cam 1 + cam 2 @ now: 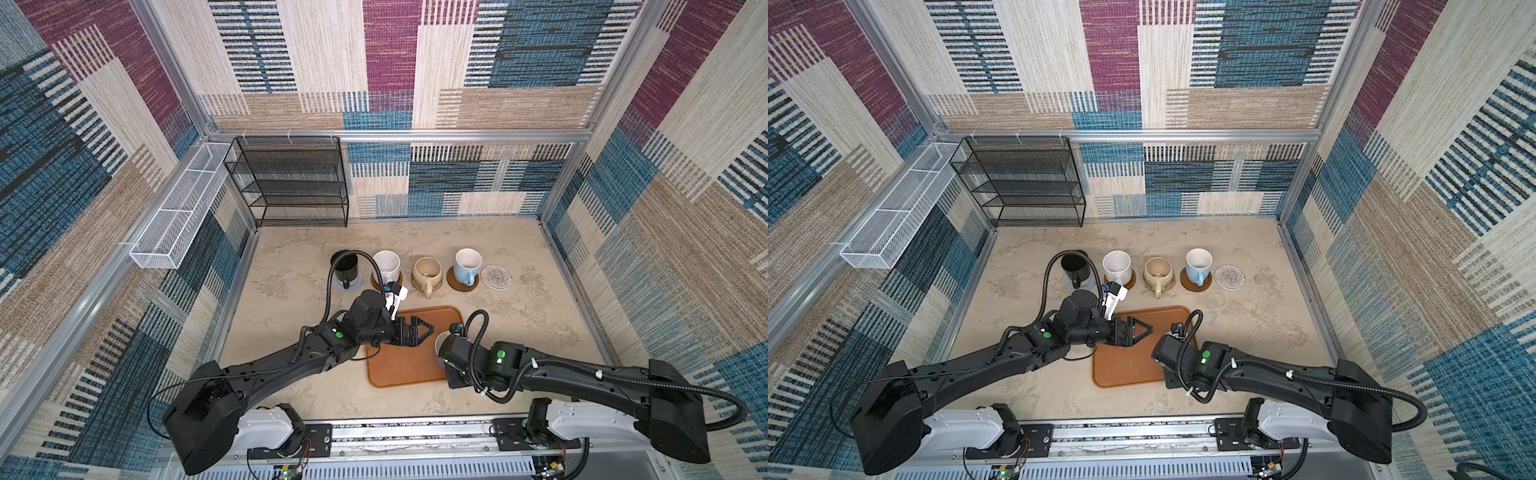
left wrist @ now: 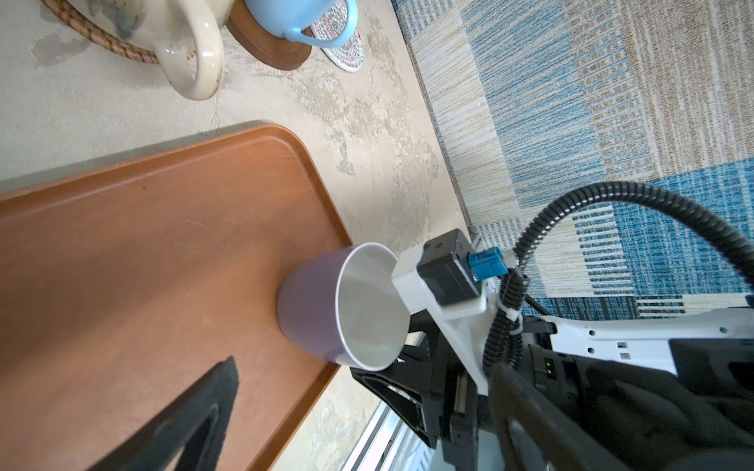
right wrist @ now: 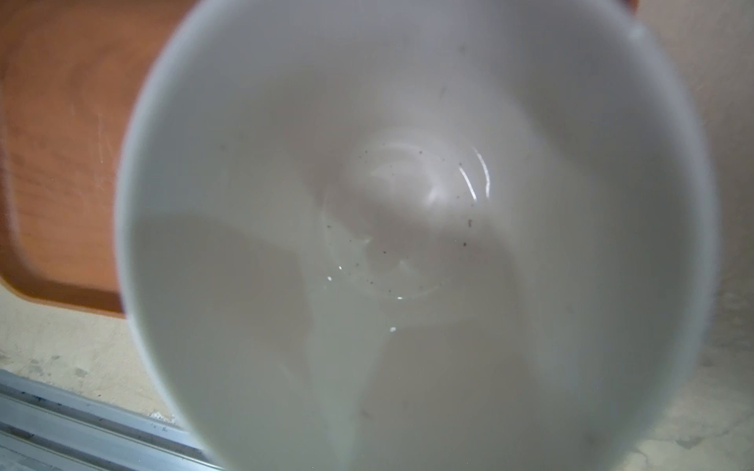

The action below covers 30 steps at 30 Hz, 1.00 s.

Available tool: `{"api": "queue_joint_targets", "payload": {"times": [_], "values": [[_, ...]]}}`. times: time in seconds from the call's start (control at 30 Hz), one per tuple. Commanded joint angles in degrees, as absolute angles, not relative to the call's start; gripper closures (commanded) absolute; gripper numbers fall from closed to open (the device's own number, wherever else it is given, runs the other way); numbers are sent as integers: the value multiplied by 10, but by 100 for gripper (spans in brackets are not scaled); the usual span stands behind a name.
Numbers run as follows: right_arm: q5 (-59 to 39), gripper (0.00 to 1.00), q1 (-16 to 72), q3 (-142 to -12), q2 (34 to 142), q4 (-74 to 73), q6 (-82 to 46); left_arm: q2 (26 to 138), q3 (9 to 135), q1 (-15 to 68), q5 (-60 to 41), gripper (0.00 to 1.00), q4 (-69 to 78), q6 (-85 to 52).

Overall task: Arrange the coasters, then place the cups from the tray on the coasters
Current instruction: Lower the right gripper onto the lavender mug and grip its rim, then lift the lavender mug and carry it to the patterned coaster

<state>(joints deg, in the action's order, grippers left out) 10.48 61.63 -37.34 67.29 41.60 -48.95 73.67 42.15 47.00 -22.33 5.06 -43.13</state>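
Lavender cup (image 1: pixel 439 343) sits at the tray's (image 1: pixel 399 370) right edge, lower middle of a top view. Left jaws hang wide open over the tray. Right jaws are at the cup, can't tell their grip.

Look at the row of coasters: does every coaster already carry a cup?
No, the pale patterned coaster at the right end lies bare, beside the light blue cup.

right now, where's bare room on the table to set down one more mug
Free: the beige tabletop right of the pale patterned round coaster, itself uncovered; the strip behind the mugs toward the black wire rack; most of the orange-brown rectangular tray. Crowded: black mug through light blue mug, and the tray edge by the lavender mug.
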Motion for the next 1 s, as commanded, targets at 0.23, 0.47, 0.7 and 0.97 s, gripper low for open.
{"api": "queue_joint_targets", "payload": {"times": [0.23, 0.47, 0.7, 0.97], "values": [[152, 75, 625, -390, 697, 396, -505, 734, 420, 468, -218, 2, 68, -433], [165, 87, 625, -395, 706, 403, -502, 731, 417, 467, -217, 2, 69, -434], [160, 98, 624, -393, 677, 383, -488, 715, 405, 464, -197, 2, 72, -441], [179, 100, 624, -412, 653, 391, -470, 692, 389, 460, -186, 2, 91, -457]]}}
